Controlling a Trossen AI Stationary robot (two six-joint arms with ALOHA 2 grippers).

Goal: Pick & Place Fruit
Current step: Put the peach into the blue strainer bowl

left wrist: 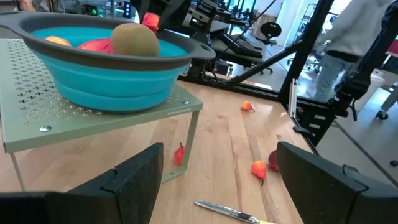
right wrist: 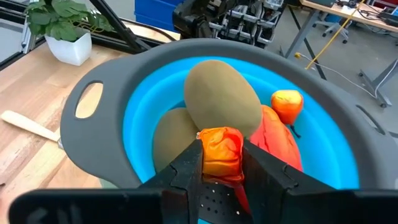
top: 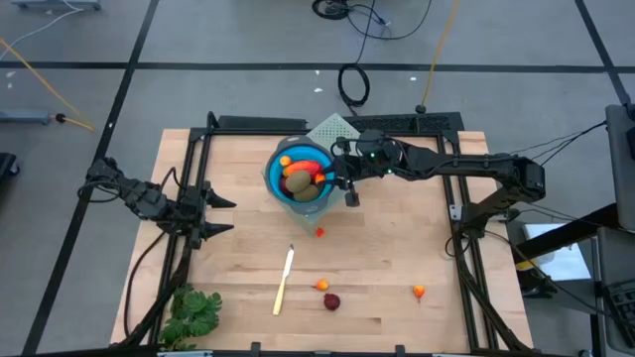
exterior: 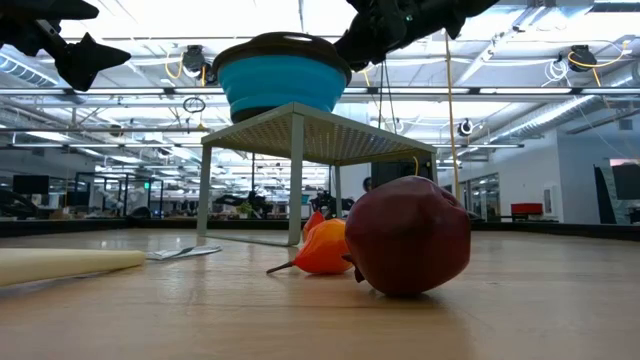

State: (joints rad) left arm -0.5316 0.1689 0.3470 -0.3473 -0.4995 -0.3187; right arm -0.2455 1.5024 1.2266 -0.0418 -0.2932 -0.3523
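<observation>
Crowded bowl, open boards in front

The blue bowl (top: 298,178) on its mesh stand (top: 332,129) is blocked from above by the right gripper (right wrist: 221,163), closed on an orange piece (right wrist: 221,152) over two brown-green ovals (right wrist: 221,99). In front of the bowl the boards lie mostly open, broken by a red bit (top: 319,232), a knife (top: 285,281), an orange bit (top: 322,286) and a dark red ball (top: 331,301).

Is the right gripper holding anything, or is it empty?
Holding. The right gripper is shut on a small orange fruit piece above the blue bowl, which already contains two brown-green ovals.
</observation>
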